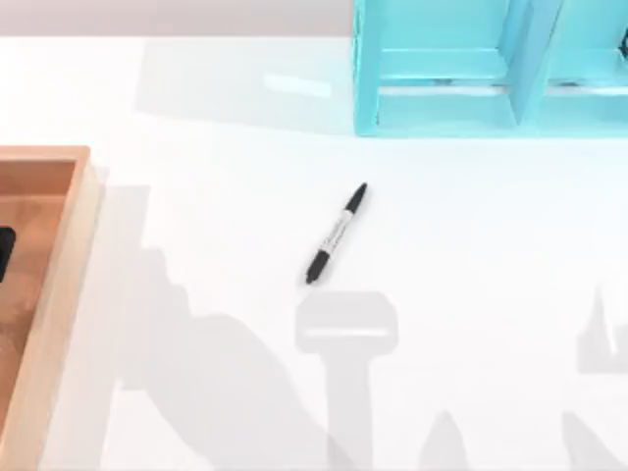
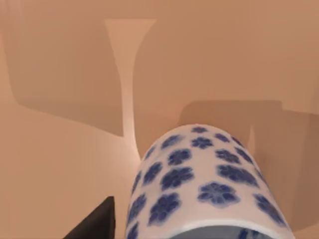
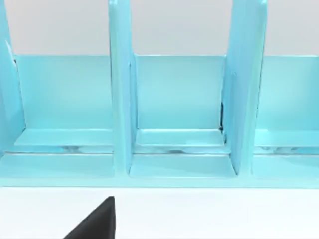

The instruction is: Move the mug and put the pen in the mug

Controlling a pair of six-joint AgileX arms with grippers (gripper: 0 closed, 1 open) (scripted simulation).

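Pen [image 1: 337,234] lies aslant mid-table [image 1: 471,255], off every edge, its barrel print too small to read. Blue-flowered mug [image 2: 204,189] sits in the wooden tray [image 1: 59,294] at the left edge. Neither gripper's state can be told.

white table [image 1: 471,294] | turquoise shelf rack [image 1: 442,98] | wooden tray [image 1: 59,255]

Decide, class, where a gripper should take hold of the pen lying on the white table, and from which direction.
Grip the pen at its grey-white middle barrel, coming straight down from above. It lies flat and diagonal on the table with bare surface all round, so the fingers should close across its narrow width, square to its length.
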